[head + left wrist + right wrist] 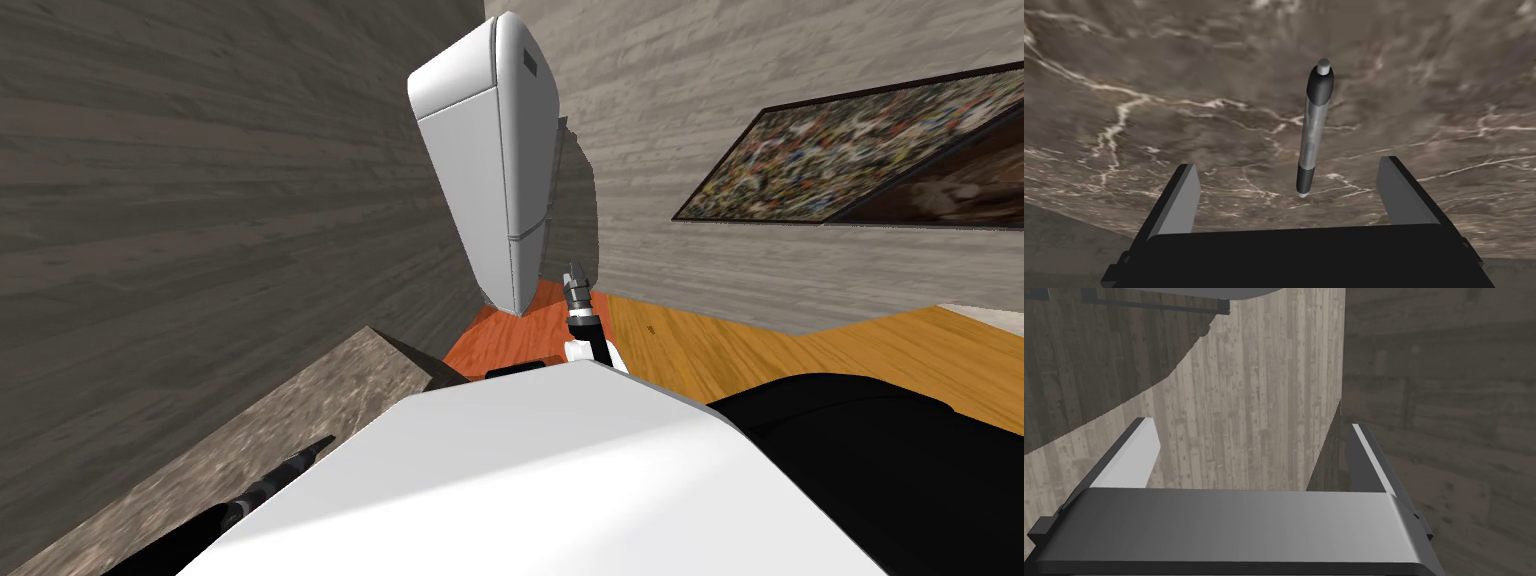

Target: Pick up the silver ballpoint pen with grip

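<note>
1. Head view: the left arm reaches low over a brown marbled counter [180, 470]. The right gripper [574, 278] is raised beside a white fridge [490, 150].
2. Left wrist view: the left gripper [1290, 165] is spread wide and empty. The silver pen [1313, 130] lies flat on the counter, its near tip between the fingers, touching neither.
3. Right wrist view: the right gripper's fingers stand wide apart, gripping nothing.

1 pen [1311, 135], 1 counter [1174, 75], 1 fridge [490, 150], 2 pictures [850, 150] — 2 end effectors [1289, 164] [1250, 424].
</note>
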Controlling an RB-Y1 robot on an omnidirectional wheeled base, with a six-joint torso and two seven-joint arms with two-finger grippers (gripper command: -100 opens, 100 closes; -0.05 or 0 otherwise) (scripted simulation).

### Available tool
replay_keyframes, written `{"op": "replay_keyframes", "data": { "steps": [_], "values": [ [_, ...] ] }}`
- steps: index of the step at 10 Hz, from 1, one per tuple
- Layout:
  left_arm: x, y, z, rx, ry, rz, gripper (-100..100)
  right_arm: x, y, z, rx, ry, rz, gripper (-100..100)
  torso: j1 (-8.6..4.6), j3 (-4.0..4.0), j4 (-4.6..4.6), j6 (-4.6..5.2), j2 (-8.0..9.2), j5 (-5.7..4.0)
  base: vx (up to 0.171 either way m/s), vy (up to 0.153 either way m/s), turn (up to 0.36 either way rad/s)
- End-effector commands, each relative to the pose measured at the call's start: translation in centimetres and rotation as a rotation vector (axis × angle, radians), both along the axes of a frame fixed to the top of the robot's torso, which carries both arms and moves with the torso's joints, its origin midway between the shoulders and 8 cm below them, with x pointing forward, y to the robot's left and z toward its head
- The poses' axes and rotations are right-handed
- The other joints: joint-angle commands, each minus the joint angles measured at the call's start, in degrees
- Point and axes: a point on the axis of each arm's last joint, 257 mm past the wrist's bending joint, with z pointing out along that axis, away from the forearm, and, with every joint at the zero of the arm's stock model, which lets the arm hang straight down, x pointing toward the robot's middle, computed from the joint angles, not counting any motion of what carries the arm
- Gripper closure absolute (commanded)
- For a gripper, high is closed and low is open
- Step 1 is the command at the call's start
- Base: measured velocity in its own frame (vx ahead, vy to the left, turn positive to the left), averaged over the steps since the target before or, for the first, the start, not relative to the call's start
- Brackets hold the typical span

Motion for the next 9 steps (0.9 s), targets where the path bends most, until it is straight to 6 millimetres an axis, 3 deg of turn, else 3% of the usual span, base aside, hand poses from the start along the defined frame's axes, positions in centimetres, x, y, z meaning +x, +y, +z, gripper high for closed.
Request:
{"op": "replay_keyframes", "data": {
  "steps": [1,2,3,7,8,9],
  "values": [
    [-0.45,0.19,-0.62,-0.002,0.000,0.015,-100,0.00,0.00,0.00,0.000,0.000,0.000,0,0.00,0.00,0.00,0.00,0.00,0.00,-0.025,0.021,-0.078],
    [-0.35,0.09,-0.30,-0.001,0.000,0.010,-100,0.00,0.00,0.00,0.000,0.000,0.000,0,-0.01,-0.02,-0.01,-0.02,-0.03,0.00,-0.009,0.009,-0.009],
    [-0.39,0.09,-0.33,-0.001,0.000,0.011,100,0.00,0.00,-0.01,0.000,0.000,0.000,0,-0.05,-0.05,-0.02,-0.02,-0.09,-0.02,0.000,0.000,0.000],
    [-0.46,0.15,-0.33,0.000,0.001,0.012,100,0.00,0.00,0.00,0.000,0.000,0.000,0,-0.08,-0.09,-0.02,0.01,-0.16,0.01,0.000,0.000,0.000],
    [-0.47,0.15,-0.33,0.000,0.002,0.012,0,0.00,0.00,0.00,0.000,0.000,0.000,0,-0.08,-0.08,-0.02,0.01,-0.16,0.01,0.000,0.000,0.000],
    [0.38,-0.02,0.33,0.001,0.000,-0.012,100,0.00,0.00,0.00,0.000,0.000,0.000,0,-0.08,-0.08,-0.02,0.01,-0.16,0.01,0.028,-0.008,0.187]
  ]
}}
